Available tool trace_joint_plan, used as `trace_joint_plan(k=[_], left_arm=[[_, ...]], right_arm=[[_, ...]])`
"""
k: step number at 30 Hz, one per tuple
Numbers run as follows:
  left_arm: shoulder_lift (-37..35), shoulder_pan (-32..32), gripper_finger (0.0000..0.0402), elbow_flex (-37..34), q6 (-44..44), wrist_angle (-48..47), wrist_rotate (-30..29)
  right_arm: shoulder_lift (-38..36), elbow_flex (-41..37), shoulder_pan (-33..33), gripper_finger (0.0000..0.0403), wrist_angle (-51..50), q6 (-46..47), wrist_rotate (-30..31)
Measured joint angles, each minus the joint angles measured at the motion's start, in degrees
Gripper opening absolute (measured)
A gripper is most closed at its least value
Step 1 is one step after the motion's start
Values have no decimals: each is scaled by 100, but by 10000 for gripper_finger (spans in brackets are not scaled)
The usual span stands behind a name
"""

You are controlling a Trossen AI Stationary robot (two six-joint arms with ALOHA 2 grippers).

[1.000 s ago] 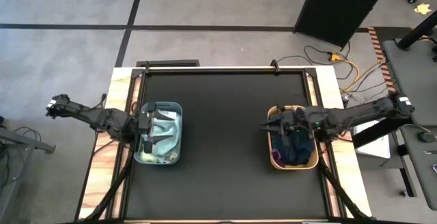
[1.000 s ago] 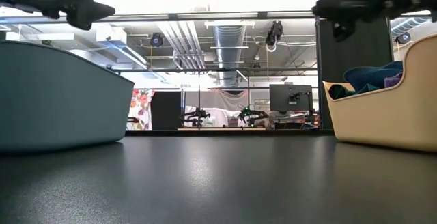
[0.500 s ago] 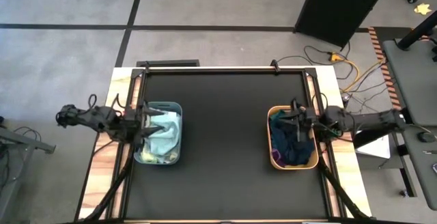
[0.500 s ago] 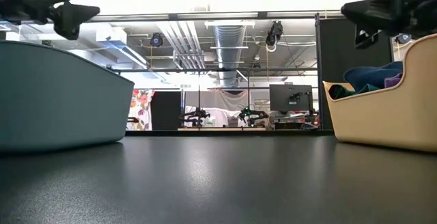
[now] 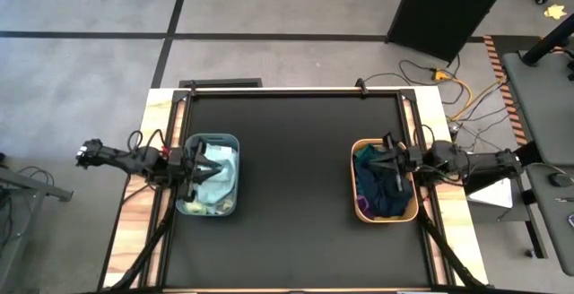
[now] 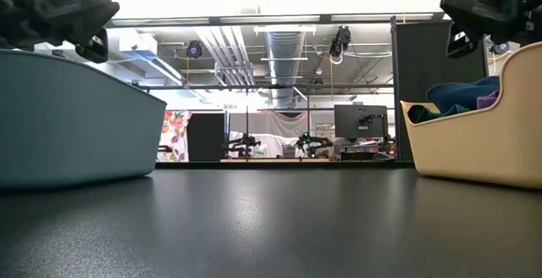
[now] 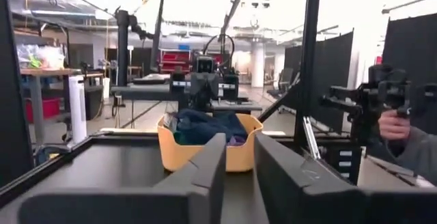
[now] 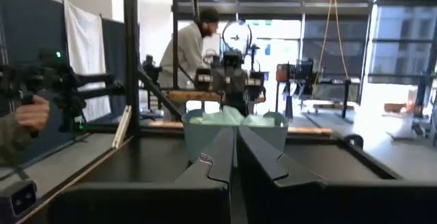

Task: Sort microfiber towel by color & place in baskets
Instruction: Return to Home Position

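Note:
The grey-blue basket (image 5: 231,142) stands at the table's left and holds pale blue-grey and yellow-green towels (image 5: 218,185). The orange-tan basket (image 5: 359,206) stands at the right with navy, teal and purple towels (image 5: 384,194) heaped above its rim (image 6: 464,91). My left gripper (image 7: 239,149) hovers level over the grey-blue basket's left part (image 5: 209,164). Its fingers are a narrow gap apart, with nothing between them. My right gripper (image 8: 236,138) hovers over the orange-tan basket (image 5: 375,162), shut and empty.
Between the baskets lies the black table top (image 5: 291,177). The table's frame rail (image 5: 296,90) runs along the far edge. Beyond the table, a person (image 8: 194,46) stands in the room. Hands holding devices show at the sides (image 8: 27,115) (image 7: 396,125).
My left gripper has drawn back toward the table's left edge, and its fingers have come closer together. My right gripper has drawn back toward the right edge, from the orange-tan basket's left rim to over its right part. The towels have stayed in the baskets.

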Motion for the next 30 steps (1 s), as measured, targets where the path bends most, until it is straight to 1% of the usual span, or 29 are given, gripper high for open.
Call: trace_joint_plan(k=[3, 6, 8, 10, 14, 18, 20, 25, 30], left_arm=[[7, 3, 41, -7, -61, 0, 4], [28, 3, 26, -7, -127, -274, -32], [32, 3, 19, -8, -318, -481, -303], [56, 3, 17, -9, -629, -754, -501], [155, 3, 17, 23, -1350, -894, -551], [239, 3, 16, 90, -1400, -902, -566], [276, 3, 16, 110, -1399, -919, -570], [341, 3, 16, 136, -1399, -915, -567], [408, 3, 16, 137, -1399, -906, -566]], right_arm=[[-78, -2, 0, 10, 6, 62, -3], [-24, -2, 0, 11, -32, 152, -1], [49, -2, 0, 11, -122, 296, -3], [142, -2, 0, 11, -209, 403, -1], [322, -4, 0, 11, -523, 285, -1], [473, -4, 0, 11, -937, 326, -1], [550, -4, 1, 11, -1093, 630, 6], [765, 9, 2, 11, -1127, 1506, 19], [895, 13, 2, 11, -1138, 1810, 15]])
